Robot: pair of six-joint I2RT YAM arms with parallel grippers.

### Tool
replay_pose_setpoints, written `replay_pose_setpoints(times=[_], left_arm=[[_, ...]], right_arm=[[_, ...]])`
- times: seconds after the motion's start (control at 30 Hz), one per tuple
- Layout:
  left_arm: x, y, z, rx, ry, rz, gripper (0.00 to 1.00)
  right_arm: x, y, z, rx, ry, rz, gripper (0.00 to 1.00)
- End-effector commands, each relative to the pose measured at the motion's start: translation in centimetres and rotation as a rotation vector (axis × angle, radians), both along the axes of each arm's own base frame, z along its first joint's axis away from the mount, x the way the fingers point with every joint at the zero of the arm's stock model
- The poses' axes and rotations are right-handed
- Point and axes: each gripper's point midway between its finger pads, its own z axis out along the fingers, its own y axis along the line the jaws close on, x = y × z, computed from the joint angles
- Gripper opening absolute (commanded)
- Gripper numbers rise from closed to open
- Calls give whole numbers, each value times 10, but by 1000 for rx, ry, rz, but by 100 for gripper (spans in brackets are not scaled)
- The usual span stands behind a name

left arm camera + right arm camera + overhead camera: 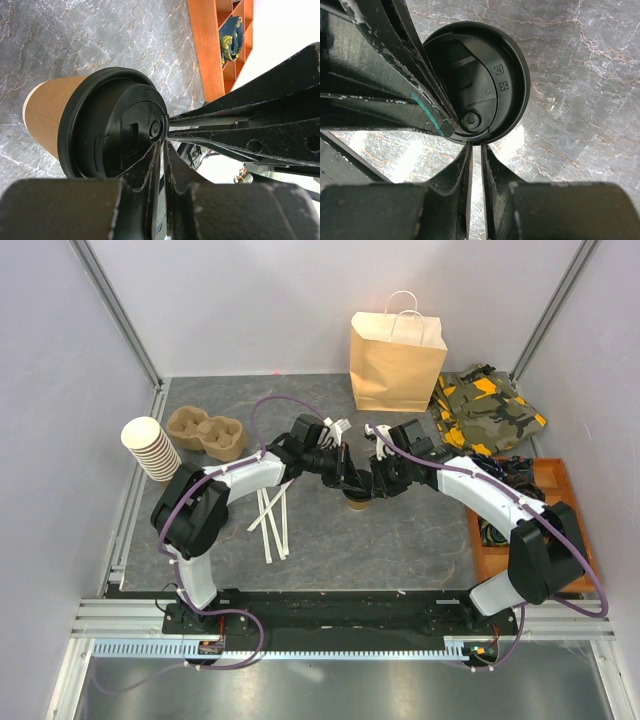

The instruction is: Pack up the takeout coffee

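**Fig.: lid check on cup, both arms at table centre**
Takeout coffee point(357, 502) stands upright mid-table point(400, 540), well apart from paper bag point(397, 360). Left gripper point(161, 145) and right gripper point(476, 145): fingers narrow, thin slit, nothing seen betw. them, tips at lid rim. Rec.: press straight down, equal load both sides. A side push would likely tip the cup.

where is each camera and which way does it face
Top external: above and behind the bases, looking down; left arm and right arm meet over the coffee cup.
Left wrist: looks along the left hand at the cup's black lid; the right hand shows at right.
Right wrist: looks down past its own hand onto the lid.
Shared: both wrist views show the lid and both hands.
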Motion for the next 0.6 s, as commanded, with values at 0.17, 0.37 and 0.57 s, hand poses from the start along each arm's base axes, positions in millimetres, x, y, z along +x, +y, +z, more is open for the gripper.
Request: replay_pose_setpoints(times=[0.17,0.37,0.57], left_arm=[[4,6,-22,67,20,26,13],[4,6,-24,68,23,24,13],[4,7,-26,70,28,24,13]], right_arm=[[26,6,90,140,-162,-21,19],[29,5,80,133,-163,-40,19],[20,6,28,96,-76,-33,18]])
